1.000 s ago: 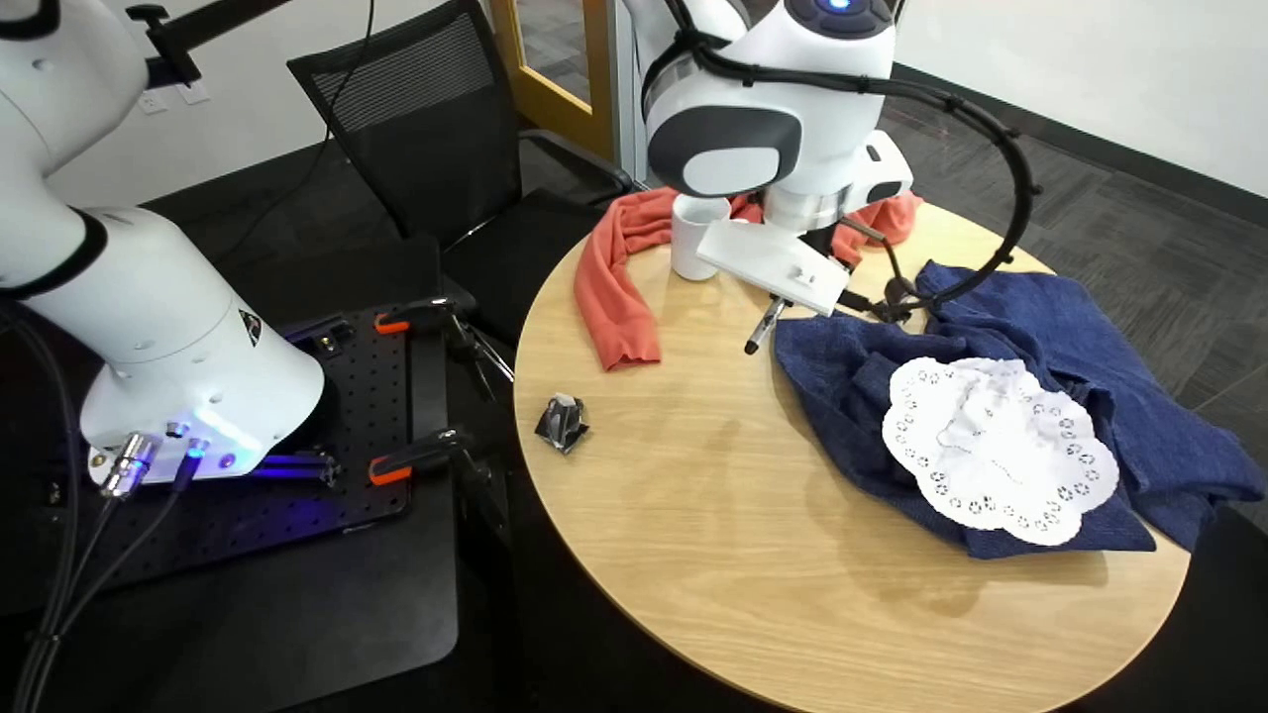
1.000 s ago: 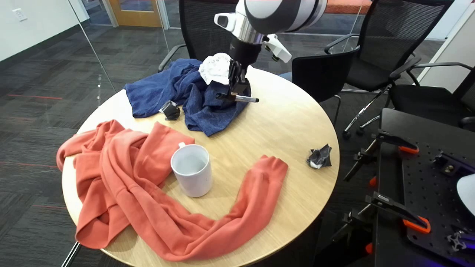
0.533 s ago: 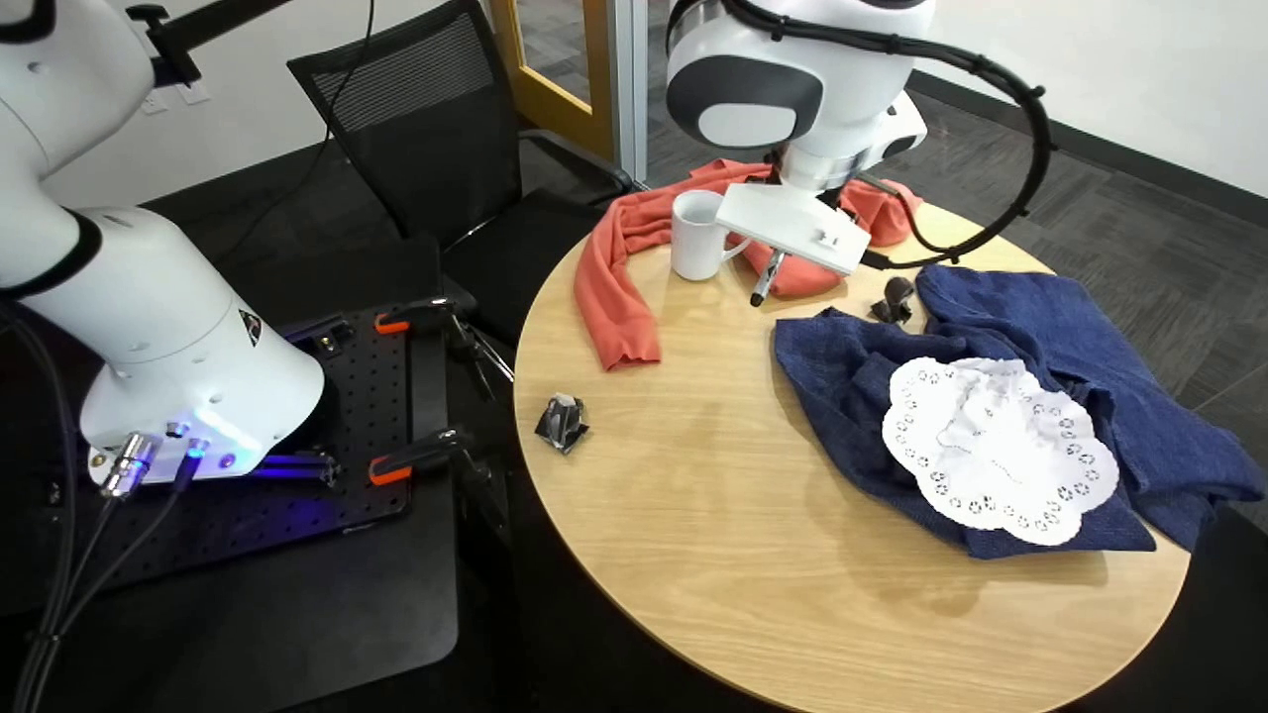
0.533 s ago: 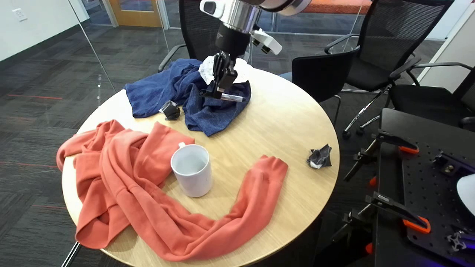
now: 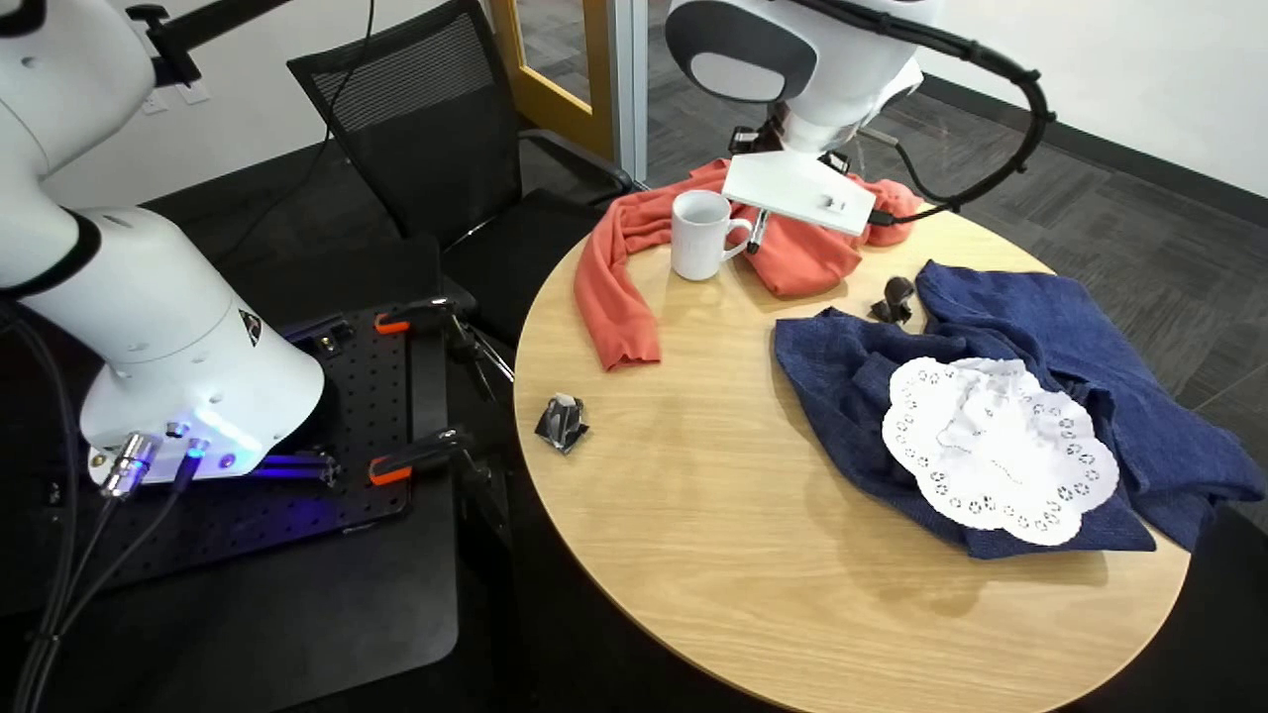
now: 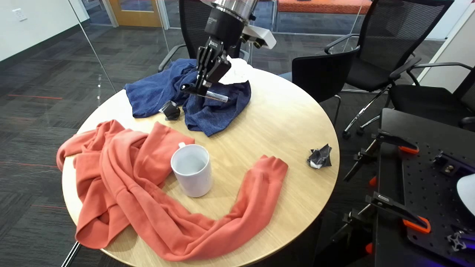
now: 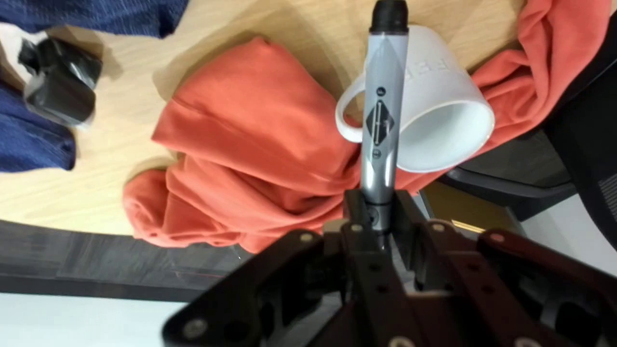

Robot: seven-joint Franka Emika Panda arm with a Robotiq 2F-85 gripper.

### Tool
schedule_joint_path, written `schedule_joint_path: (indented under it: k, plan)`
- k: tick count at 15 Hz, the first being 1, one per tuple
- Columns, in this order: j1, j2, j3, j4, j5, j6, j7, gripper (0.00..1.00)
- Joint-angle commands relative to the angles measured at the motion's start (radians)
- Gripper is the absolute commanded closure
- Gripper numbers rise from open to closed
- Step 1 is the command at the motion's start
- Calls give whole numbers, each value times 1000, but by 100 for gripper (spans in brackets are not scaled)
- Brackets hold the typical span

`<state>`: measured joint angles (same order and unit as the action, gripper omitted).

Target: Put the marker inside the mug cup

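Observation:
The marker [image 7: 384,106] is silver-grey with black ends. My gripper [image 7: 378,212] is shut on one end of it, and the rest sticks out beyond the fingertips. In an exterior view the marker [image 6: 217,96] hangs tilted in the air, with the gripper [image 6: 201,88] above the table. The white mug cup [image 6: 193,178] stands upright on the table, open top up, apart from the marker. It also shows in an exterior view [image 5: 697,243], with the marker's tip [image 5: 755,245] appearing beside its handle. In the wrist view the marker passes in front of the mug's handle side [image 7: 434,91].
An orange garment [image 6: 148,196] lies around the mug. A blue denim cloth [image 5: 842,366] with a white doily [image 5: 1001,451] lies on the round table [image 5: 693,515]. Small black objects lie near the denim [image 6: 170,110] and near the table edge [image 6: 320,157].
My gripper has carried the marker away from the denim cloth toward the mug's handle side. It has risen and tilted. The mug and cloths have not moved.

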<state>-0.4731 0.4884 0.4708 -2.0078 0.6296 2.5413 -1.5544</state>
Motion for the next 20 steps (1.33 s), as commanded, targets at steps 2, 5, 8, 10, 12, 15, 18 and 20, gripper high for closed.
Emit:
schedule_joint_path:
  k: [2, 5, 8, 10, 12, 15, 18, 20]
  plan:
    - [40, -103, -35, -35, 232, -120, -257, 95]
    - [108, -140, -103, -48, 361, -209, -412, 95]
    - [189, -155, -188, -60, 449, -281, -529, 95]
    - [240, -161, -238, -76, 502, -300, -582, 95]
    - [294, -126, -293, -41, 502, -298, -558, 81]
    - [317, -127, -310, -55, 521, -295, -572, 81]
    - [316, -116, -318, -57, 553, -277, -602, 95]
    - [329, -111, -334, -65, 631, -274, -655, 95]
